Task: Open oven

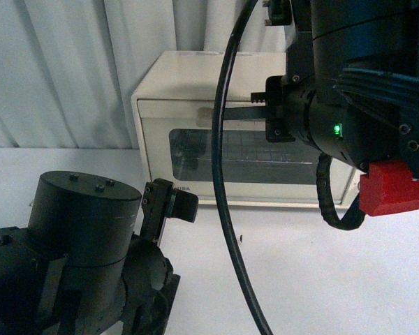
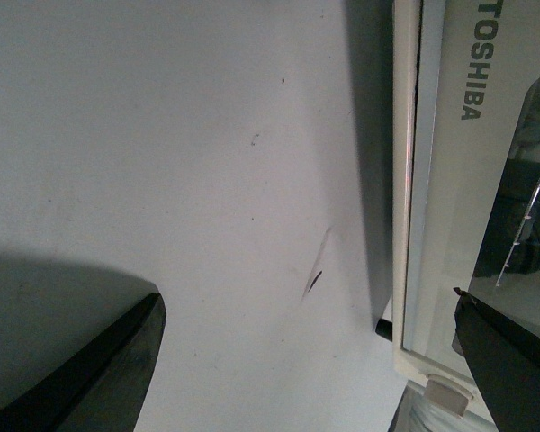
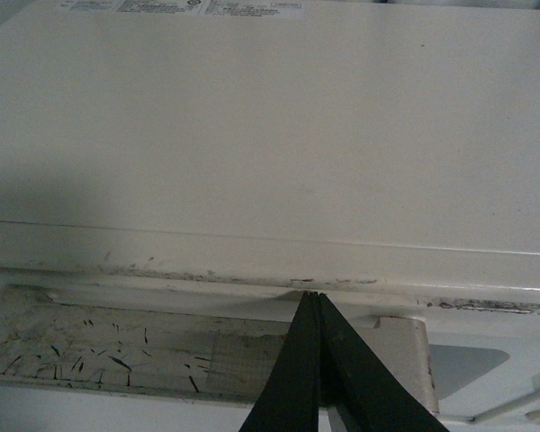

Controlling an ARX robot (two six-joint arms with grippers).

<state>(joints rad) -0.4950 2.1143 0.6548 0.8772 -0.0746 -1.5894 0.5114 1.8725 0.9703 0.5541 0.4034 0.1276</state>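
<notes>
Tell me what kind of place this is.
Probably a lab test bench, not a home kitchen: a Toshiba toaster oven sits on a plain white table, with a white curtain as backdrop.

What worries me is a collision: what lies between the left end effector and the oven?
Only bare white table, lightly scuffed, shows between the left end effector and the oven in the left wrist view.

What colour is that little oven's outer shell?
Cream-white; the oven shows it best in the front view.
</notes>
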